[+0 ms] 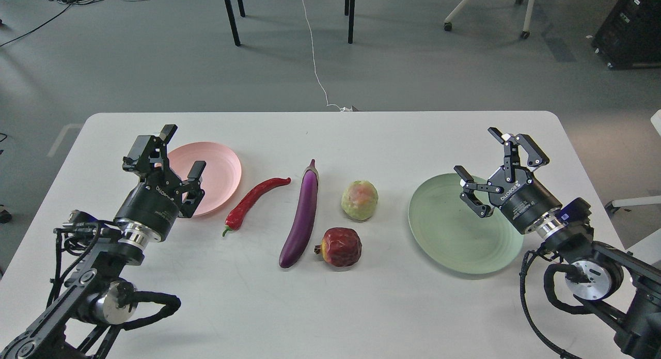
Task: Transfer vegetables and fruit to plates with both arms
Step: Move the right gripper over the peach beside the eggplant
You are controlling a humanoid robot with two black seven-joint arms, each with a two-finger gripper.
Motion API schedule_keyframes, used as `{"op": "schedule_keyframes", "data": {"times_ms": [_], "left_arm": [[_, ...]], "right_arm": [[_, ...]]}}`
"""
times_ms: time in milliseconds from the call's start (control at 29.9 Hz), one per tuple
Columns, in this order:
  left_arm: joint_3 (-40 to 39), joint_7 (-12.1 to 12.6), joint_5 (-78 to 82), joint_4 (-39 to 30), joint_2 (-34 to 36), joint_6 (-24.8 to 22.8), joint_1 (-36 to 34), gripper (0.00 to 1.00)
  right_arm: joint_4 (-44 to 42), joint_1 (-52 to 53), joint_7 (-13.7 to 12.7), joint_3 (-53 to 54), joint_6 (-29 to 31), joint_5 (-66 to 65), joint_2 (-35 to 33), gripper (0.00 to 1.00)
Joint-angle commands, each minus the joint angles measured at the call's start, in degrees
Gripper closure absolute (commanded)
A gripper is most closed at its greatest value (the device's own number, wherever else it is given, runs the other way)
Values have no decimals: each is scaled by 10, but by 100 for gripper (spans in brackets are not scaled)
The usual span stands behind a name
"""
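On the white table a red chili pepper (254, 199) and a long purple eggplant (301, 215) lie side by side in the middle. Right of them sit a pale-green fruit (359, 200) and, nearer me, a dark-red pomegranate (340, 247). A pale pink plate (219, 169) lies at the left, and a larger pale green plate (457, 235) lies at the right; both are bare. My left gripper (182, 150) hangs open over the pink plate's left edge, holding nothing. Over the green plate's right part my right gripper (477, 155) is open and holds nothing too.
The table (330, 307) has rounded corners, and its far edge runs behind the plates. Beyond it are a grey floor, black table legs (231, 18), a white cable (316, 64) and chair bases on casters.
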Motion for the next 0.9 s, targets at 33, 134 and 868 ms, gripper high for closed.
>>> {"op": "schedule_keyframes", "data": {"times_ms": [33,134,868], "left_arm": [[2,0,0,-2,0,-1,6,2],[1,1,-1,-2,-1,-4,11,2],[-1,-48,-5,-11,7,-2,12,2]], "right_arm": [[2,4,0,-3,2,-2,-4,2],[2,15,0,-12,2,-32,-8,2],[-57,568,0,-514,-2,-592,45,2]]}}
